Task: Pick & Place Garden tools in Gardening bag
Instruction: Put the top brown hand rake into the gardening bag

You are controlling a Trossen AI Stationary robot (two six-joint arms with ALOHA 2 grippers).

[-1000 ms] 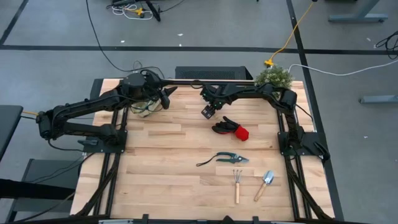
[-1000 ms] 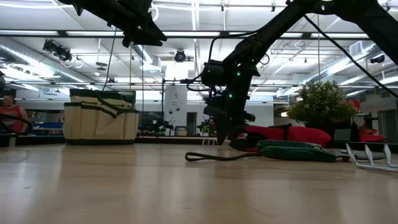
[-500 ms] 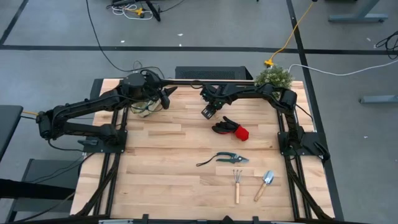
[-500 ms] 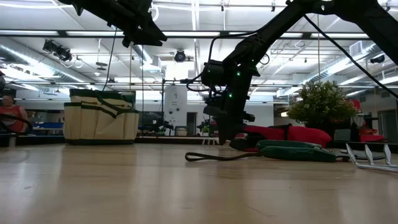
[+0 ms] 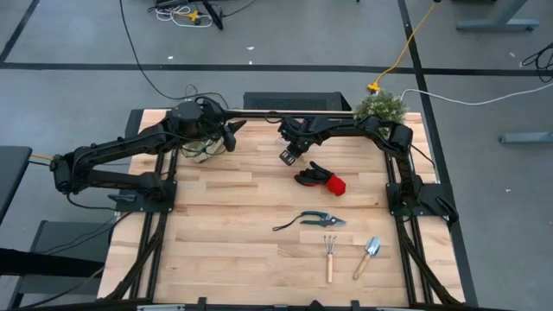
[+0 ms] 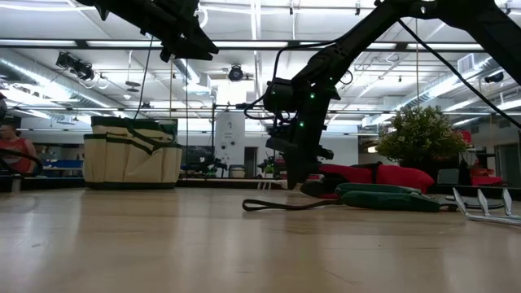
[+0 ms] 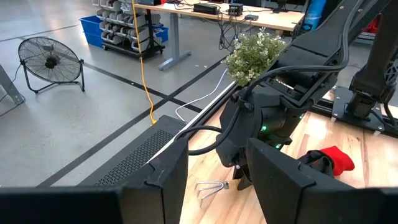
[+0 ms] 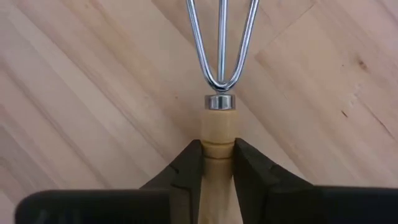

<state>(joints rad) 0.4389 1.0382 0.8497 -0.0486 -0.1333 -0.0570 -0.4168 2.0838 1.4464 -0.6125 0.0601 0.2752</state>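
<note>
The right gripper [image 8: 217, 163] has its two dark fingers [image 8: 186, 168] clenched on the wooden handle of a fork [image 8: 219, 93], whose three silver tines stretch out over the wooden table [image 8: 93, 93]. From above, this gripper [image 5: 289, 154] sits low near the table's far edge, just beside the black-and-red gloves [image 5: 320, 178]. In the left wrist view the fork's tines [image 7: 211, 187] lie on the boards under that gripper.

The left gripper [image 7: 217, 180] stands released, its fingers [image 7: 163, 180] spread apart and holding nothing. It hangs high over the far left of the table [image 5: 233, 216], above the bag [image 6: 132, 153], which stands upright on the boards, beige with dark green trim.

Nearer the front lie the pruning shears [image 5: 321, 219], then a small rake [image 5: 329, 254] and a trowel [image 5: 369, 254] side by side, well apart from the bag. A bushy plant [image 5: 381, 107] stands at the far right corner.
</note>
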